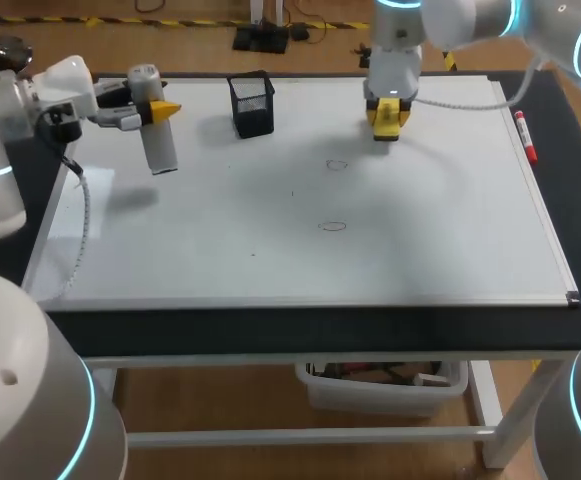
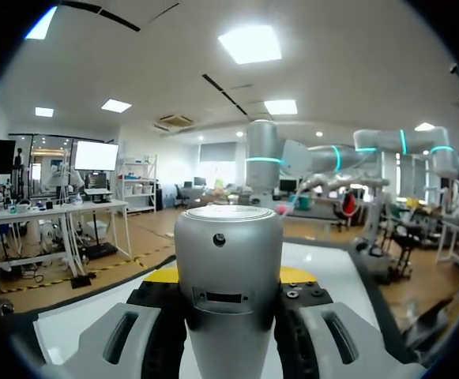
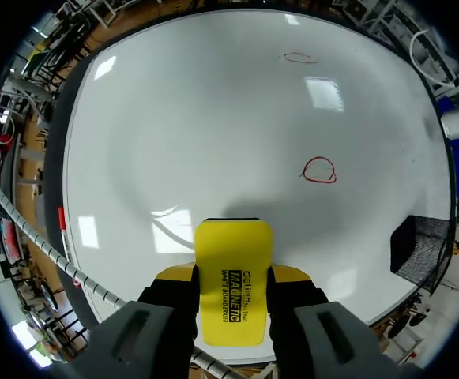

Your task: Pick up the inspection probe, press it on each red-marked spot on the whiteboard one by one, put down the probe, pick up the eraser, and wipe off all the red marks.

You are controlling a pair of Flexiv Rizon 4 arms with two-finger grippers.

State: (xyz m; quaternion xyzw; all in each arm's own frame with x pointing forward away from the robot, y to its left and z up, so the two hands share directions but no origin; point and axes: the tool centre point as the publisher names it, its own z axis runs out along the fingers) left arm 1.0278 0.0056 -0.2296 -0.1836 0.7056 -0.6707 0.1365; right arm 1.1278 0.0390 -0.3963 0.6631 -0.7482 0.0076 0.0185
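While the probe (image 1: pixel 157 135) is clamped between the left fingers (image 1: pixel 166 108) and held up off the whiteboard (image 1: pixel 420 250) near its far left corner, the yellow eraser (image 1: pixel 388 116) is gripped by the right fingers (image 3: pixel 172 304) low over the far edge of the board, a bit right of the middle. In the left wrist view the probe (image 2: pixel 227 268) is seen as a grey cylinder pinched from both sides, yellow tips poking out either side of it. Same deal in the right wrist view: the eraser (image 3: pixel 231 284) is squeezed between both fingers and sticks out ahead of them. It's not actually touching the board. Two red circles are drawn on the board, one (image 1: pixel 337 165) nearer the eraser and one (image 1: pixel 333 226) closer to the middle. A black mesh cup (image 1: pixel 252 104) is parked at the far side between probe and eraser, and a red marker (image 1: pixel 525 136) is laid along the right edge. The board is laid flat on the dark bench (image 1: pixel 270 330).
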